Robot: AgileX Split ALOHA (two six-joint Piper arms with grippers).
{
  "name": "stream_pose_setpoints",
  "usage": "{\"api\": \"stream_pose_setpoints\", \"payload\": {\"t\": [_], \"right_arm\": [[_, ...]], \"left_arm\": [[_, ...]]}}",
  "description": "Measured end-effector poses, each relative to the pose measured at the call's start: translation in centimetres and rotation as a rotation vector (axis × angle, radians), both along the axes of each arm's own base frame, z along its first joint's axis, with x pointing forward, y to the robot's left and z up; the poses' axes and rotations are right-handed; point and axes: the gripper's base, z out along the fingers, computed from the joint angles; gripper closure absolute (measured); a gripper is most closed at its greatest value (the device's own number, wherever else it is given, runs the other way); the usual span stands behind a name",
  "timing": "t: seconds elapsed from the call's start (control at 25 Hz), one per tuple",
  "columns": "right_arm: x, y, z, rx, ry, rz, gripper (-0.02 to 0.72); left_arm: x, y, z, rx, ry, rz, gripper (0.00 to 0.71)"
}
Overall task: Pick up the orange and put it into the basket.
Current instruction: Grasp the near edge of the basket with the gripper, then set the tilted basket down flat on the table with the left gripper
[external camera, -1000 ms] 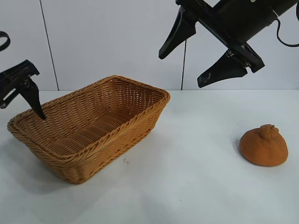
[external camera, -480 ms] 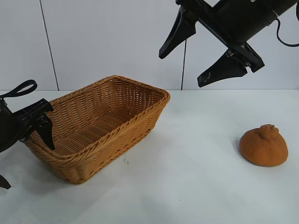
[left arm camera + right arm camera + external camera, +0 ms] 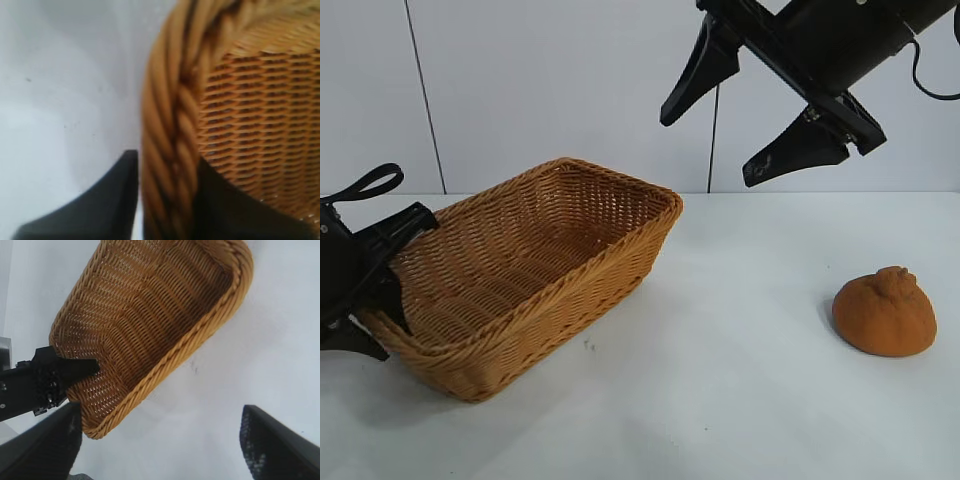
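Observation:
The orange [image 3: 885, 312] sits on the white table at the right, well apart from both grippers. The basket [image 3: 570, 300] stands at the left and holds nothing; it also shows in the right wrist view [image 3: 150, 305]. My left gripper [image 3: 390, 290] is at the basket's left end, one finger inside and one outside. In the left wrist view the left gripper [image 3: 166, 157] is closed on the braided rim [image 3: 170, 110]. My right gripper [image 3: 708, 150] hangs open and empty high above the table, right of the basket, with tabletop and part of the basket between its fingers in its own view [image 3: 160, 410].
The white table [image 3: 740, 400] lies between basket and orange. A white panelled wall stands behind it. The left arm also shows in the right wrist view [image 3: 45, 382] at the basket's end.
My left gripper came down from above the basket's left end and closed over its rim. The basket's left end shifted slightly. The right arm and the orange have not moved.

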Motion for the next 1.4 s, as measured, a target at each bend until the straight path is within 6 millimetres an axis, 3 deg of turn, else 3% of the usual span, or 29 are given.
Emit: {"api": "stream_pose_setpoints", "payload": {"t": [0.28,0.52,0.68,0.96,1.28,1.4], "right_arm": [[0.0,0.0,0.0,0.0,0.0,0.0,0.115],[0.0,0.0,0.0,0.0,0.0,0.0,0.115],[0.0,0.0,0.0,0.0,0.001,-0.001,0.115],[0.0,0.0,0.0,0.002,0.007,-0.003,0.115],[0.0,0.0,0.0,0.002,0.007,-0.003,0.115],[0.0,0.0,0.0,0.002,0.008,-0.004,0.115]], "left_arm": [[1.4,-0.7,1.9,0.027,0.054,-0.158,0.626],[4.7,-0.1,5.7,0.085,-0.012,-0.384,0.626],[6.8,-0.5,6.8,0.113,-0.004,-0.532,0.626],[9.6,-2.0,6.0,0.117,0.027,-0.739,0.626],[10.2,-2.5,1.2,0.066,0.124,-0.77,0.626],[10.2,-2.5,0.6,0.056,0.139,-0.765,0.626]]}}
